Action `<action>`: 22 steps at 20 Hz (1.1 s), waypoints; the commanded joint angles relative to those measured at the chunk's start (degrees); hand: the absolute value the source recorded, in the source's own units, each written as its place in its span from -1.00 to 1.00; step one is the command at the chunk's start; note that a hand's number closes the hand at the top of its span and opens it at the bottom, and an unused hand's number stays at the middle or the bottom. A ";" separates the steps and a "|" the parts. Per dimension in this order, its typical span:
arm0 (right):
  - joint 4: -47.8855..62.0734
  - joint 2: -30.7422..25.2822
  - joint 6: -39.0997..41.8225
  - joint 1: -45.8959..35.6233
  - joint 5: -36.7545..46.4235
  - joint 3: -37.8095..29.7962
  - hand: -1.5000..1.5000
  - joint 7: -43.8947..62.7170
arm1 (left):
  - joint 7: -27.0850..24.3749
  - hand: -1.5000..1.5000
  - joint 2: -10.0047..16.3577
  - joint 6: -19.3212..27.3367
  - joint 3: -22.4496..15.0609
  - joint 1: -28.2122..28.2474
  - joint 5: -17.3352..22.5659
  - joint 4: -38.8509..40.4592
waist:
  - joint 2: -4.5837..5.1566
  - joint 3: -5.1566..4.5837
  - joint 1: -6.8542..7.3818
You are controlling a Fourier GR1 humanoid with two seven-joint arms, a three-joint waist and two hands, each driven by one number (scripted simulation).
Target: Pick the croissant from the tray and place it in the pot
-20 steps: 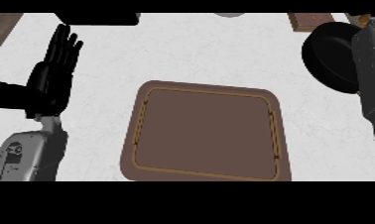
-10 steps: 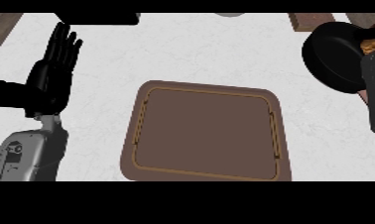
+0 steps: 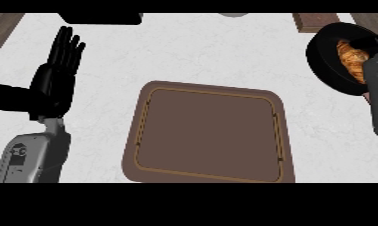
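The croissant (image 3: pixel 352 61), golden brown, lies inside the black pot (image 3: pixel 325 62) at the counter's right edge. The brown tray (image 3: pixel 210 132) sits in the middle of the counter with nothing on it. My right hand (image 3: pixel 367 45) shows only as a dark sliver over the pot's far side, with a strip of its grey forearm (image 3: pixel 371 90) along the right border; most of it is cut off by the view. My left hand (image 3: pixel 55 75) rests open at the left, fingers up, well away from the tray.
A black object (image 3: pixel 100 18) lies at the counter's back left, a grey round thing (image 3: pixel 233 14) at the back middle, and a brown wooden block (image 3: pixel 316 22) just behind the pot. White counter surrounds the tray.
My right hand has brought the croissant in over the pot, and the croissant, partly hidden before, now shows inside the pot. The left hand has not moved.
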 commanded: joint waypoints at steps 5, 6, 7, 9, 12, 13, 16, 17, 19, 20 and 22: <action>-4.43 1.08 -13.50 -1.05 -8.16 -2.14 -1.00 -7.05 | -1.68 0.00 0.87 -1.58 1.78 -0.24 1.11 2.48 | -0.11 -0.04 -0.54; -4.49 -0.77 -13.17 -2.05 -9.58 -3.48 -1.00 -6.47 | -0.27 0.00 1.32 -1.38 1.48 1.26 0.89 -0.61 | -0.21 -0.02 -0.18; -6.35 2.02 -16.37 -1.20 -9.61 -3.04 -1.00 -5.73 | -0.99 0.00 2.71 -2.81 2.48 0.84 1.42 0.96 | -0.26 -0.05 -0.48; -9.03 2.66 -20.15 0.24 -12.03 -4.46 -1.00 -6.72 | 0.40 0.00 -0.05 0.68 0.23 0.26 -0.73 -1.09 | -0.40 -0.02 -0.78; -15.81 5.23 -20.70 4.16 -15.72 -3.70 -1.00 -8.95 | -2.01 0.00 1.85 -1.62 2.73 1.39 0.72 1.20 | -0.51 -0.08 -1.32; -18.41 2.48 -18.41 5.20 -18.77 -4.78 -1.00 -11.21 | 0.73 0.00 -0.50 0.70 0.17 0.73 -0.71 -0.37 | -0.68 -0.04 -1.84; -25.70 5.67 -21.15 10.99 -18.85 -2.83 -1.00 -11.34 | -1.14 0.00 0.18 -0.02 1.31 0.80 -0.37 -0.34 | -0.56 -0.08 -1.59; -30.55 7.93 -19.61 13.04 -19.57 -2.02 -1.00 -10.62 | -1.95 0.00 1.04 -0.83 2.88 -2.33 0.33 5.42 | -0.60 -0.12 -2.36; -37.71 8.90 -18.18 18.87 -22.94 -2.07 -1.00 -11.97 | 0.64 0.00 0.48 0.80 1.84 -0.79 -0.60 1.32 | -0.81 -0.10 -2.42; -41.19 9.60 -17.98 21.06 -24.41 -1.79 -1.00 -12.50 | 0.52 0.00 2.38 -2.02 3.24 2.82 1.56 -1.69 | -0.88 -0.10 -1.99; -46.74 9.94 -16.63 25.12 -26.31 -1.70 -1.00 -11.83 | 3.58 0.00 0.66 0.57 1.44 -0.52 0.05 -1.75 | -0.75 -0.09 -2.02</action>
